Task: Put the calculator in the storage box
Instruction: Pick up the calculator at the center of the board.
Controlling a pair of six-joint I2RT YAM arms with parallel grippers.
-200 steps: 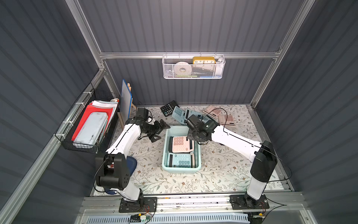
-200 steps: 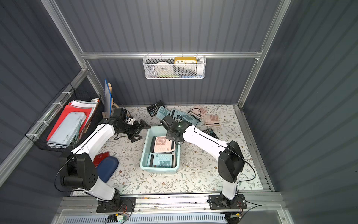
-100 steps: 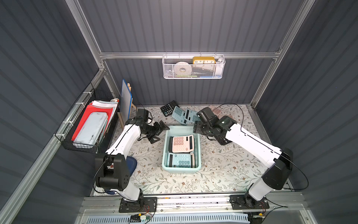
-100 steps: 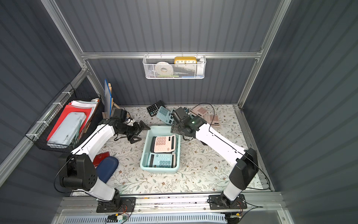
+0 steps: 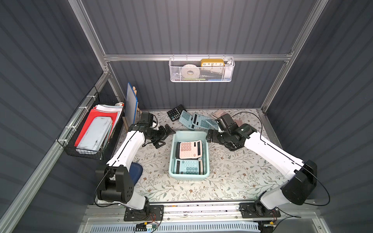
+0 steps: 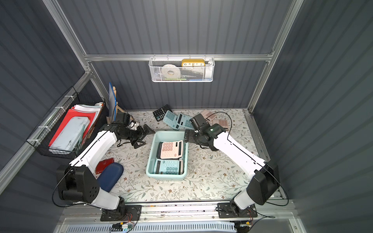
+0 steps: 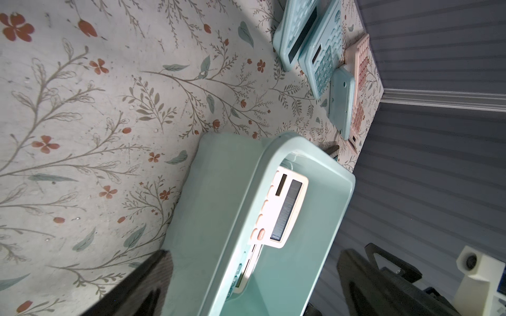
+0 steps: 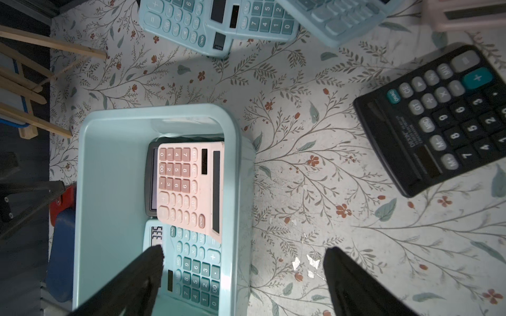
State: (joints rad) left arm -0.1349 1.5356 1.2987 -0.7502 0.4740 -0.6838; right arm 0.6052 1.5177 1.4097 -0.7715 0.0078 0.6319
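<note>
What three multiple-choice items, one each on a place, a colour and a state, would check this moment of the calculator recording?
1. The yellow clock sits:
A. on the table
B. in the white mesh basket on the back wall
C. in the black wire basket

2. The calculator lying uppermost at the far end of the storage box is:
A. black
B. pale blue
C. pink

3. The right gripper is:
A. open, holding nothing
B. shut on a calculator
C. shut on the box rim

Answers:
1 B: the clock's face shows above the mesh in both top views.
2 C: the pink calculator lies there keys-up, seen in both top views and the right wrist view.
3 A: its jaws stand wide apart in the right wrist view, with only the box and the table behind them.
</note>
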